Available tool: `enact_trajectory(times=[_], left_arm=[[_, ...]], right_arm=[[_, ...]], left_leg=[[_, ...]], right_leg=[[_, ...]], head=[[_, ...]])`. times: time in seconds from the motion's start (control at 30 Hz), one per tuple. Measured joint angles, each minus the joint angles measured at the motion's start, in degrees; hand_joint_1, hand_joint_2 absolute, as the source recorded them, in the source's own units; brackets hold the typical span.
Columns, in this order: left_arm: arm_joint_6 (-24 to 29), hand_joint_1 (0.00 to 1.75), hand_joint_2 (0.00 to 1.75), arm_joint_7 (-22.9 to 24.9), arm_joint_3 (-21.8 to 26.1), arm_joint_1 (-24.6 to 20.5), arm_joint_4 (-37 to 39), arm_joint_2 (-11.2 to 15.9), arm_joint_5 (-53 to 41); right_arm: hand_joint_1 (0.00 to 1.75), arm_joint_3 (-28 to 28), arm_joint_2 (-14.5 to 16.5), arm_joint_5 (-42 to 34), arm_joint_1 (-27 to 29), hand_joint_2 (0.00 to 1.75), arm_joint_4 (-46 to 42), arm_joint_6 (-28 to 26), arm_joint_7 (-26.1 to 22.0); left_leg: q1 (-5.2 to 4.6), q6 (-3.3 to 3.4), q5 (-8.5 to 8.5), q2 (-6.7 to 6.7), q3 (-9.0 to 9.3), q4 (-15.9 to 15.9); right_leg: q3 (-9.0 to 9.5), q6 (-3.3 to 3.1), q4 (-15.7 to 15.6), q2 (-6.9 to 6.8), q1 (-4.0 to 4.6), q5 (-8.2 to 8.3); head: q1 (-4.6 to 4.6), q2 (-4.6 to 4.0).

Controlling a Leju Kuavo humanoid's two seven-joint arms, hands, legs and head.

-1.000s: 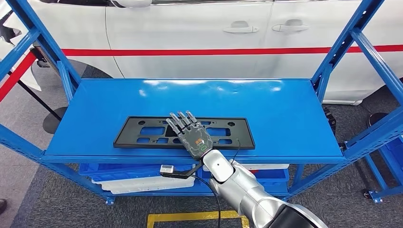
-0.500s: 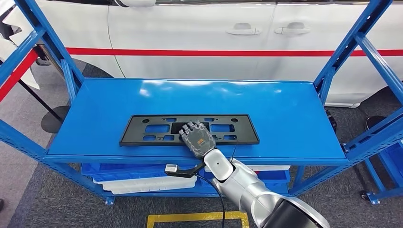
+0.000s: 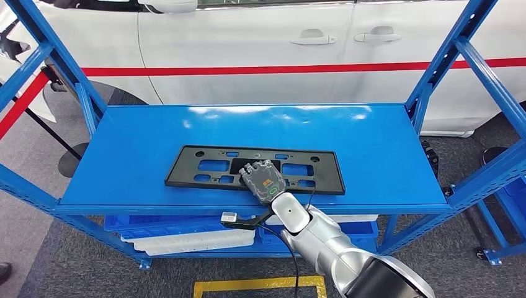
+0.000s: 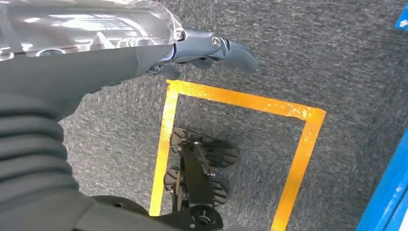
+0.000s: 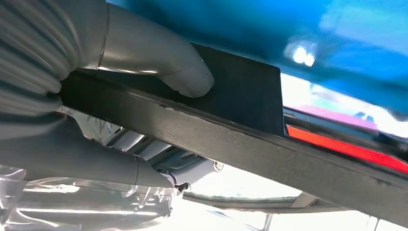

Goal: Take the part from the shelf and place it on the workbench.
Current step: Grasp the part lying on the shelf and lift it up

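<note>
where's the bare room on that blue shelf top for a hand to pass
Bare blue shelf lies right of the black part, behind it toward the white car, and on its left end. The front middle is crowded: the right hand grips the part.

A car workshop: blue steel shelving (image 3: 397,205) beside a white car (image 3: 260,49) (doors shut), yellow floor marking (image 4: 231,98).

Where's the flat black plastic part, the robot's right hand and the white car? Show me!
Flat black plastic part (image 3: 205,166): head view, on its left half, beside a cut-out.
Robot's right hand (image 3: 264,179): head view, on the back of the hand, which grips the part.
White car (image 3: 260,56): head view, on its door panel.
</note>
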Motion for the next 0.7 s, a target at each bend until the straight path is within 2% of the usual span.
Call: enact_trajectory(times=[0.07, 0.1, 0.13, 0.17, 0.23, 0.27, 0.3, 0.33, 0.4, 0.47, 0.5, 0.57, 0.6, 0.63, 0.67, 0.7], left_arm=[[-0.03, 0.0, 1.75, 0.0, -0.04, 0.01, 0.01, 0.1, 0.04], [-0.05, 0.0, 1.75, 0.05, -0.04, 0.03, 0.01, 0.19, 0.05], [-0.11, 0.0, 1.75, 0.07, -0.04, 0.04, 0.01, 0.26, 0.05], [-0.25, 0.0, 1.75, -0.01, -0.04, 0.04, 0.01, 0.33, 0.07], [-0.59, 0.0, 1.75, -0.26, -0.04, 0.0, 0.01, 0.49, 0.15], [-0.8, 0.0, 1.75, -0.41, -0.04, -0.03, 0.01, 0.54, 0.22], [-1.09, 0.0, 1.75, -0.58, -0.04, -0.07, 0.01, 0.58, 0.37], [-1.47, 0.0, 1.75, -0.84, -0.04, -0.08, 0.01, 0.58, 0.58], [-2.54, 0.0, 1.75, -1.45, -0.02, -0.03, 0.01, 0.59, 1.09], [-3.37, 0.0, 1.75, -1.92, -0.01, 0.04, 0.01, 0.6, 1.39], [-3.57, 0.0, 1.75, -2.07, 0.0, 0.04, 0.01, 0.61, 1.49], [-3.66, 0.0, 1.75, -2.25, 0.01, 0.05, 0.01, 0.63, 1.73], [-3.6, 0.0, 1.75, -2.27, 0.02, 0.12, 0.01, 0.64, 1.83], [-3.45, 0.0, 1.75, -2.25, 0.03, 0.21, 0.01, 0.65, 1.93], [-3.25, 0.0, 1.75, -2.21, 0.06, 0.27, 0.01, 0.65, 2.01], [-3.03, 0.0, 1.75, -2.12, 0.09, 0.3, 0.01, 0.65, 2.04]], right_arm=[[1.69, -0.81, 0.03, -0.95, 0.03, 1.75, -0.06, -0.39, -1.42], [1.69, -1.36, 0.03, -1.87, 0.09, 1.75, -0.26, -0.61, -2.51], [1.69, -2.01, 0.03, -3.17, 0.19, 1.75, -0.67, -0.79, -3.92], [1.69, -2.81, 0.04, -5.38, 0.36, 1.75, -1.4, -0.93, -6.15], [1.69, -5.11, 0.02, -12.75, 0.98, 1.75, -4.33, -1.17, -13.45], [1.69, -6.52, -0.02, -17.59, 1.34, 1.75, -6.36, -1.24, -18.13], [1.69, -8.02, -0.07, -23.17, 1.83, 1.75, -8.96, -0.9, -23.01], [1.69, -9.42, -0.24, -28.91, 2.57, 1.75, -12.02, -0.13, -27.49], [1.69, -11.85, -1.13, -41.62, 4.93, 1.75, -20.31, 3.63, -34.81], [1.69, -13.57, -2.86, -53.21, 8.0, 1.75, -30.46, 9.0, -38.99], [1.69, -14.17, -3.86, -58.33, 9.63, 1.75, -35.39, 11.96, -40.35], [1.69, -15.07, -6.01, -67.49, 13.33, 1.75, -44.72, 17.82, -42.81], [1.69, -15.44, -7.09, -71.86, 15.2, 1.75, -49.15, 20.81, -43.81], [1.69, -15.84, -8.07, -76.35, 16.89, 1.75, -53.52, 24.07, -44.4], [1.69, -16.31, -8.93, -81.27, 18.36, 1.75, -57.89, 27.97, -44.71], [1.69, -16.82, -9.58, -86.24, 19.54, 1.75, -61.88, 32.38, -44.83]], left_leg=[[0.22, -0.48, -3.7, 0.02, -3.39, 7.55], [0.28, -0.66, -4.76, 0.03, -4.86, 10.65], [0.34, -0.79, -4.73, 0.04, -5.48, 11.92], [0.43, -0.87, -3.57, 0.05, -4.95, 10.82], [0.69, -0.91, 0.28, 0.13, -1.33, 3.41], [0.7, -0.75, 1.6, 0.13, 0.52, -0.31], [0.67, -0.47, 2.25, 0.11, 1.76, -2.76], [0.6, -0.11, 2.22, 0.06, 2.29, -3.78], [0.54, 0.76, 2.2, -0.08, 2.41, -3.92], [0.61, 1.58, 2.36, -0.12, 2.53, -4.18], [0.65, 1.95, 2.46, -0.1, 2.53, -4.31], [0.53, 2.39, 2.5, -0.1, 2.32, -4.31], [0.42, 2.49, 2.5, -0.11, 2.21, -4.29], [0.3, 2.54, 2.49, -0.12, 2.14, -4.24], [0.17, 2.56, 2.47, -0.13, 2.12, -4.2], [0.05, 2.58, 2.43, -0.13, 2.16, -4.16]], right_leg=[[-0.05, -0.15, -0.01, -0.04, 0.05, 0.02], [-0.08, -0.15, 0.02, -0.04, 0.07, 0.02], [-0.1, -0.12, 0.05, -0.03, 0.06, 0.0], [-0.05, -0.05, 0.1, -0.01, 0.05, -0.04], [0.1, 0.29, 0.31, 0.09, 0.03, -0.27], [0.09, 0.55, 0.54, 0.18, 0.15, -0.43], [0.04, 0.83, 0.68, 0.27, 0.28, -0.52], [0.01, 1.09, 0.74, 0.34, 0.42, -0.58], [0.12, 1.63, 0.69, 0.33, 0.51, -0.65], [-0.28, 2.24, 2.1, 0.25, 0.34, -1.91], [-1.26, 2.51, 4.32, 0.24, 0.25, -3.38], [-4.78, 2.81, 11.71, 0.23, 0.16, -7.24], [-6.57, 2.87, 15.24, 0.23, 0.14, -8.57], [-7.62, 2.83, 17.19, 0.23, 0.13, -8.86], [-7.62, 2.69, 16.97, 0.22, 0.15, -8.02], [-6.44, 2.42, 14.41, 0.22, 0.19, -6.23]], head=[[0.0, 0.0], [0.0, 0.0], [0.0, 0.0], [0.0, 0.0], [0.0, 0.0], [0.0, 0.0], [0.0, 0.0], [0.0, 0.0], [0.01, 0.0], [0.01, 0.0], [0.01, 0.0], [0.0, 0.0], [0.0, 0.0], [0.0, 0.0], [0.01, 0.0], [0.01, 0.0]])
